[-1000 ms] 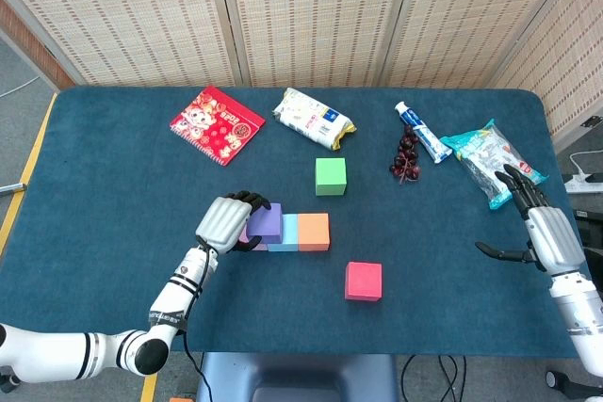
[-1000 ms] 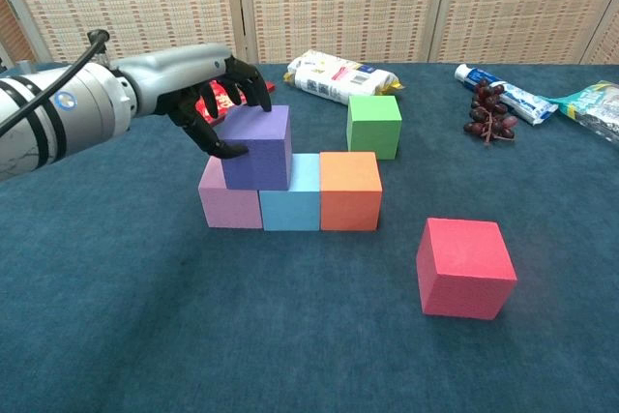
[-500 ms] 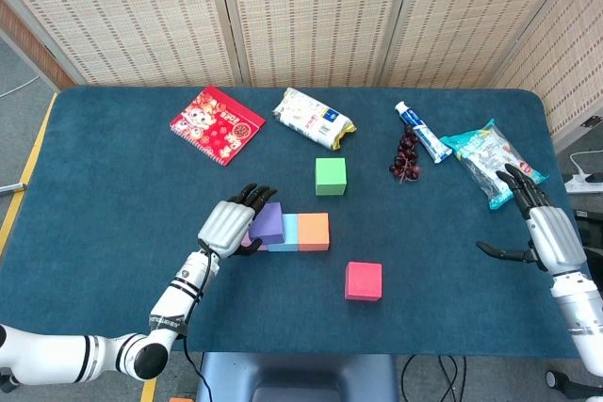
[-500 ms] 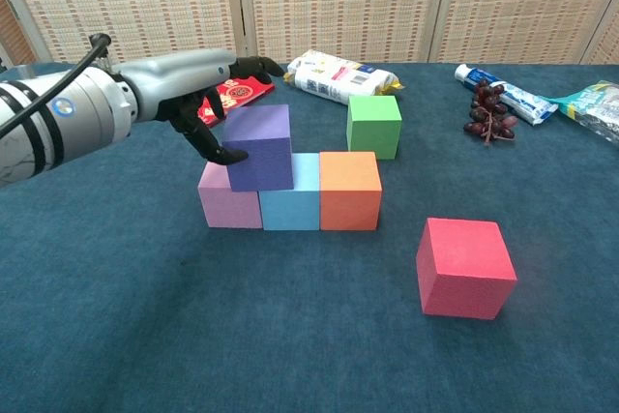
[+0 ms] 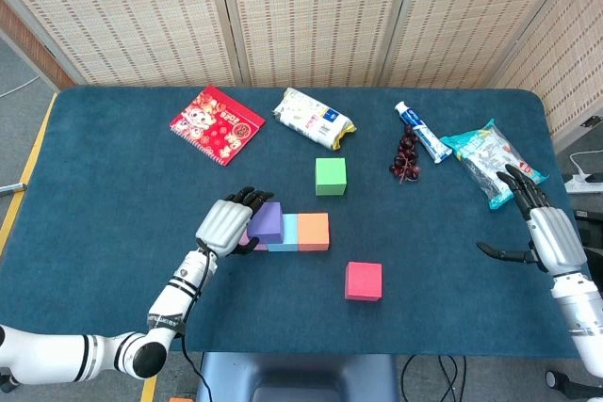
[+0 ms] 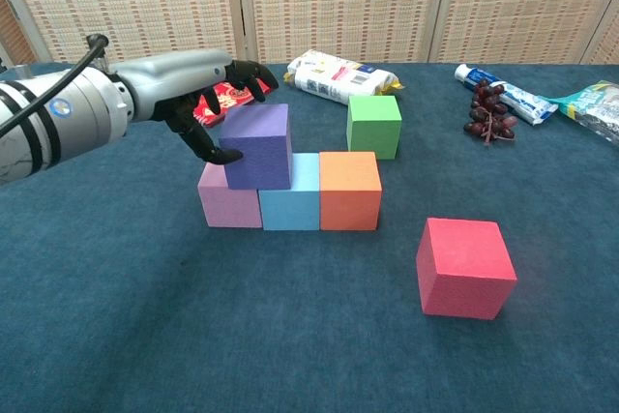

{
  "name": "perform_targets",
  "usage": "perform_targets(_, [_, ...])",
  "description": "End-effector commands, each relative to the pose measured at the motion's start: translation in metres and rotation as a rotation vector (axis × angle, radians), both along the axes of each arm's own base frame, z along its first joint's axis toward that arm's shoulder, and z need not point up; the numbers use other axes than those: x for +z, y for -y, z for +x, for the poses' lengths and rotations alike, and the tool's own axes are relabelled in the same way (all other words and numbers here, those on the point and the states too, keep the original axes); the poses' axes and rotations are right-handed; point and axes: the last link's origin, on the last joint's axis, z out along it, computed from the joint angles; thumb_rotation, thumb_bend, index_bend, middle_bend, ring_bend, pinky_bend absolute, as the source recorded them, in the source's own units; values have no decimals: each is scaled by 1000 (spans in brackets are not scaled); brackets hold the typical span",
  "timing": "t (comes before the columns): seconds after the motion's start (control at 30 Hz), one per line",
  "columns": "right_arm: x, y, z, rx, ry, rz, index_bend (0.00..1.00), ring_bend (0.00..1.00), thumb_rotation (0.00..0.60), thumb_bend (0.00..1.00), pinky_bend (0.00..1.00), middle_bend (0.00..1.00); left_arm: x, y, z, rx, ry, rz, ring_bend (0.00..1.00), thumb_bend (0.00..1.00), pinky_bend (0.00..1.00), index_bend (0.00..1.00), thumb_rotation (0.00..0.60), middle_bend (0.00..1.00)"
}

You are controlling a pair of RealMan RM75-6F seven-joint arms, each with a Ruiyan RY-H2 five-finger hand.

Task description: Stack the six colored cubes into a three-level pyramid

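A lilac cube (image 6: 229, 207), a light-blue cube (image 6: 293, 202) and an orange cube (image 6: 350, 192) stand in a row, touching. On top, across the lilac and light-blue cubes, sits the purple cube (image 6: 257, 147) (image 5: 267, 221). My left hand (image 6: 208, 94) (image 5: 226, 223) is around it, thumb against its front face near the left edge and fingers curled over its back edge. The green cube (image 5: 331, 176) stands alone behind the row. The red cube (image 5: 364, 281) stands alone to the front right. My right hand (image 5: 542, 228) hovers open at the table's right edge, holding nothing.
Along the back lie a red booklet (image 5: 217, 124), a wipes packet (image 5: 314, 118), a toothpaste tube (image 5: 421, 132), dark grapes (image 5: 405, 159) and a teal snack bag (image 5: 485, 159). Blue cloth (image 5: 113, 214) covers the table.
A second ago my left hand gripped the purple cube; half a second ago its fingers spread off the top. Now they curl at the back edge again, and the cube sits slightly further left.
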Motion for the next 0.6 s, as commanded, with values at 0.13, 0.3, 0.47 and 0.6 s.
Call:
perform_targets(0.13, [0,0,-1,-5,0,-1,0,57,600,241,222,83,-1,0,2,-1,19,0,229,322,286,247,600,298])
perform_targets(0.3, [1,-1,-2,-6,1,-4,0,58,600,241,222,83,0,-1,2,-7,24,5,261,320,292,275,600,345])
perform_targets(0.47, [2,-1,-1,-5,1,-6,0,57,600,241,222,83,4,-4,1,-17,32,14,261,319,291,277,600,339])
perform_targets(0.6, [1,-1,-1,-6,-1,-7,0,57,600,241,222,83,5,-7,-3,-22,33,11,257,319,288,276,600,331])
